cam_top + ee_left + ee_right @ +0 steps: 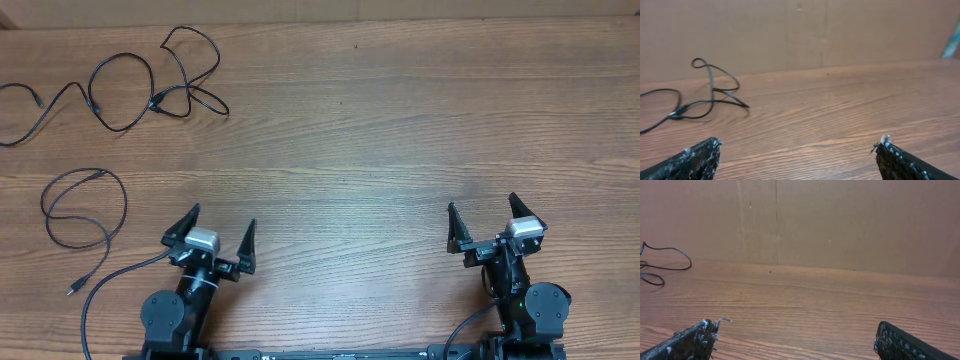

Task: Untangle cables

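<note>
The cables lie at the table's far left in the overhead view. One tangled run of thin black cables (157, 100) crosses itself in several loops near the back edge. A separate cable loop (124, 200) lies closer in, and its tail ends in a small plug (73, 290). My left gripper (218, 228) stands open just right of that loop, holding nothing. My right gripper (482, 205) is open too, far from any cable. In the left wrist view the tangled cables (715, 95) lie ahead to the left of the left gripper (799, 145). In the right wrist view a cable bend (688, 260) shows at the left edge, beyond the right gripper (796, 326).
The wooden table (380, 150) stretches across the whole view. A brown cardboard wall (840, 225) stands along its far edge. A thicker black arm cable (100, 290) curves from the left arm toward the front edge.
</note>
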Controlling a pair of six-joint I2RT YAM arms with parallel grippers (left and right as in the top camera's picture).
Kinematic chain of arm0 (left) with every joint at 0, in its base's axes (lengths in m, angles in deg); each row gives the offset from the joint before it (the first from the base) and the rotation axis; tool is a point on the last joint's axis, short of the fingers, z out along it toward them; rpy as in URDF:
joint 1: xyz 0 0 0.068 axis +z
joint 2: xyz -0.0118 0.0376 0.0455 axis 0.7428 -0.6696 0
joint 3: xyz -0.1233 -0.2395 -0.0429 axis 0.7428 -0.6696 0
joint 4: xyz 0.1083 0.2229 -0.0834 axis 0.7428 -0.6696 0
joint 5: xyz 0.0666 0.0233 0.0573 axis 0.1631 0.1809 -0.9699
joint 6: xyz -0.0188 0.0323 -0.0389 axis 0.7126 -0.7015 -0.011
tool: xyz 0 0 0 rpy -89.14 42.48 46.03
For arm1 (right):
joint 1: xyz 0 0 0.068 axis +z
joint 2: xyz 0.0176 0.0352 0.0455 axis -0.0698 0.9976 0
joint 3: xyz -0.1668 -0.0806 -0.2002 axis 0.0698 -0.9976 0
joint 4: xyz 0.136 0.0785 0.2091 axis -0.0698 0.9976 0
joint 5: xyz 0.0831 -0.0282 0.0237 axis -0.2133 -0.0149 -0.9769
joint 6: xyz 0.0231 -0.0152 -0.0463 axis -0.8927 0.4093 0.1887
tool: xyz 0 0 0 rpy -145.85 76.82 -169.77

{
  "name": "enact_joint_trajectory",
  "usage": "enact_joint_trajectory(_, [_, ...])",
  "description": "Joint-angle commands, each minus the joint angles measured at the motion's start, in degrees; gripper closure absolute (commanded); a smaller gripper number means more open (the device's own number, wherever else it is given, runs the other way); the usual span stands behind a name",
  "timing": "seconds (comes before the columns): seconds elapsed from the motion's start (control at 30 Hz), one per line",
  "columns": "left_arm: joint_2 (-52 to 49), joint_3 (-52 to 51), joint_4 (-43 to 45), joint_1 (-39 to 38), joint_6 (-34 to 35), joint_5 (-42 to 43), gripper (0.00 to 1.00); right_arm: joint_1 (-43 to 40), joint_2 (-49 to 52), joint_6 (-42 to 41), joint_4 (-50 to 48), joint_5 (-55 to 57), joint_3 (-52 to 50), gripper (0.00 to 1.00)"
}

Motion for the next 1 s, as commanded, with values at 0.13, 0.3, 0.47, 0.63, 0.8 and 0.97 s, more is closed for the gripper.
enact_joint_trajectory(0.13, [0.66, -0.39, 0.07, 3.89, 0.61, -0.31, 0.01, 0.15, -0.46, 0.44, -0.35, -0.11, -0.66, 0.00])
enact_joint_trajectory(0.3, [0.66, -0.39, 0.07, 3.87, 0.61, -0.31, 0.00, 0.15, -0.46, 0.44, -0.35, -0.13, -0.66, 0.00])
enact_joint_trajectory(0.47, [0.61, -0.39, 0.04, 3.87, 0.61, -0.31, 0.01, 0.15, -0.46, 0.44, -0.35, -0.13, -0.66, 0.00])
enact_joint_trajectory(0.63, [0.61, -0.39, 0.04, 3.87, 0.61, -0.31, 0.00, 0.15, -0.46, 0.44, -0.35, -0.13, -0.66, 0.00])
enact_joint_trajectory(0.8, [0.61, -0.39, 0.07, 3.87, 0.61, -0.31, 0.01, -1.60, -0.46, 0.44, -0.35, -0.13, -0.66, 0.00])
enact_joint_trajectory(0.97, [0.61, -0.39, 0.07, 3.87, 0.59, -0.35, 0.00, -3.76, -0.46, 0.44, -0.35, -0.11, -0.66, 0.00])
